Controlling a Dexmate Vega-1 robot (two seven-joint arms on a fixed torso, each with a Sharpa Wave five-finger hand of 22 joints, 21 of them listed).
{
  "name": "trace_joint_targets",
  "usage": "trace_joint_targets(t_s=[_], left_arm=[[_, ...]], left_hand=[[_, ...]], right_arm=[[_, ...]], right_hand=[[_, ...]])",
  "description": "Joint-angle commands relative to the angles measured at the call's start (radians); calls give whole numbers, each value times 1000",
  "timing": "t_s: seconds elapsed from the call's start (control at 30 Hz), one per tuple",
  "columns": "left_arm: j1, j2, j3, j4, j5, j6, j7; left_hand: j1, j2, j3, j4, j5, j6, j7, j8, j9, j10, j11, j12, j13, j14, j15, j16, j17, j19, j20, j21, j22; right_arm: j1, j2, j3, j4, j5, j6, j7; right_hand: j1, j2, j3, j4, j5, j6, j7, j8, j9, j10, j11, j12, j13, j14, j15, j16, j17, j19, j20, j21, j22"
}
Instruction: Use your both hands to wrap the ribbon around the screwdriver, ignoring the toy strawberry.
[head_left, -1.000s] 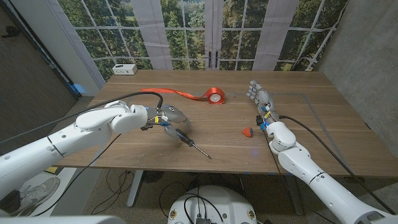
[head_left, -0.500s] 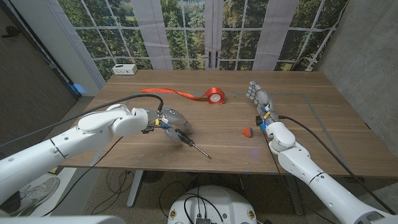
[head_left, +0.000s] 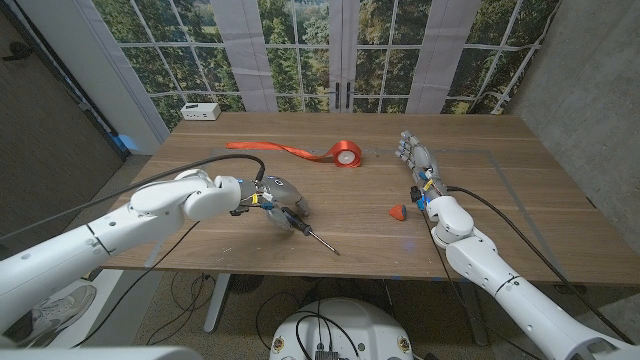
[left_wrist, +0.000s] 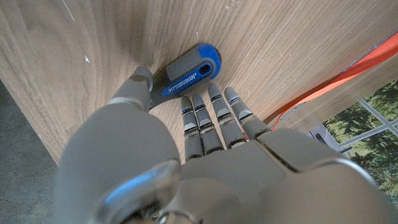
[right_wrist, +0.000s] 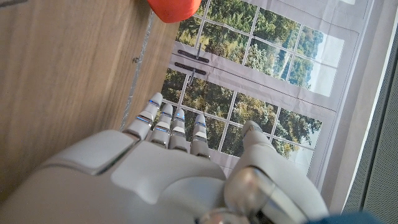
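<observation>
At the table's near left, my left hand (head_left: 268, 193) has edged onto the screwdriver (head_left: 300, 225), fingers and thumb spread around its handle, not yet gripping, while ribbon (head_left: 300, 151) waits far behind, right hand (head_left: 417, 160) open.

Blue-grey-handled screwdriver (head_left: 303, 226) flat, near edge; red ribbon (head_left: 300, 151) partly unrolled, far side
</observation>
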Motion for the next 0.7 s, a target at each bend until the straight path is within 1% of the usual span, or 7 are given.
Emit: trace_joint_targets(t_s=[0.03, 0.1, 0.23, 0.3, 0.43, 0.6, 0.7], left_arm=[[45, 9, 4, -16, 117, 11, 120], [59, 13, 1, -22, 151, 20, 150], [70, 10, 2, -8, 143, 9, 175], [81, 12, 8, -13, 188, 15, 202], [101, 5, 1, -1, 186, 31, 242], [93, 1, 13, 5, 216, 29, 241], [80, -10, 19, 26, 179, 17, 213]], left_hand=[[9, 16, -5, 1, -3, 1, 1, -5, 2, -1, 8, -4, 3, 6, -94, 7, 8, 3, 16, 9, 3], [16, 25, -5, 1, -4, 2, 1, -6, 3, 0, 5, -5, 5, 7, -93, 11, 14, 5, 30, 11, 3], [32, 43, -9, -2, -7, 28, 9, 5, 8, 14, -2, 0, 11, 13, -94, 24, 28, 5, 42, 14, 5], [40, 49, -11, -4, -9, 39, 3, 9, 11, 22, -3, 5, 15, 16, -95, 31, 35, 7, 46, 16, 6], [65, 63, -15, -12, -13, 54, 6, 17, 18, 34, -3, 11, 25, 31, -105, 50, 49, 22, 44, 24, 8], [119, 94, -11, -25, -17, 71, 10, 29, 27, 52, -2, 21, 40, 47, -116, 75, 68, 51, 35, 42, 12], [152, 93, -19, -31, -22, 82, 6, 35, 34, 69, -6, 30, 51, 65, -126, 92, 73, 78, 25, 59, 15]], right_arm=[[-2, 3, 0, 8, 1, 4, -4], [-1, 7, 0, 16, 8, 13, 4], [2, 7, -2, 19, 7, 11, 6], [3, 5, -3, 18, 1, 6, 3], [9, 9, -6, 25, 3, 6, 6], [12, 11, -8, 26, 1, 0, 1], [13, 5, -8, 21, -7, -6, -5]], right_hand=[[-6, 2, 0, 1, -2, 8, -4, -4, 3, 9, 5, -1, 3, 7, 3, 0, 3, 9, 5, -6, 3], [-6, 2, 0, 1, -2, 8, -4, -4, 3, 9, 5, -2, 3, 7, 3, 0, 3, 9, 4, -7, 3], [-7, 2, 1, 1, -2, 8, -5, -4, 3, 14, 7, 0, 4, 9, 4, 0, 3, 11, 5, -8, 3], [-7, 1, 0, 0, -2, 8, -4, -4, 3, 14, 7, 0, 4, 10, 4, 0, 3, 11, 5, -8, 3], [-6, 1, 1, 0, -2, 9, -4, -4, 3, 14, 4, -1, 4, 12, 4, 0, 3, 12, 6, -9, 3], [-7, 1, 1, 0, -2, 10, -4, -4, 3, 14, 8, -1, 4, 14, 6, 1, 3, 13, 7, -11, 3], [-7, 1, 1, -1, -2, 10, -4, -4, 3, 15, 6, -1, 4, 15, 6, 1, 3, 13, 8, -11, 3]])
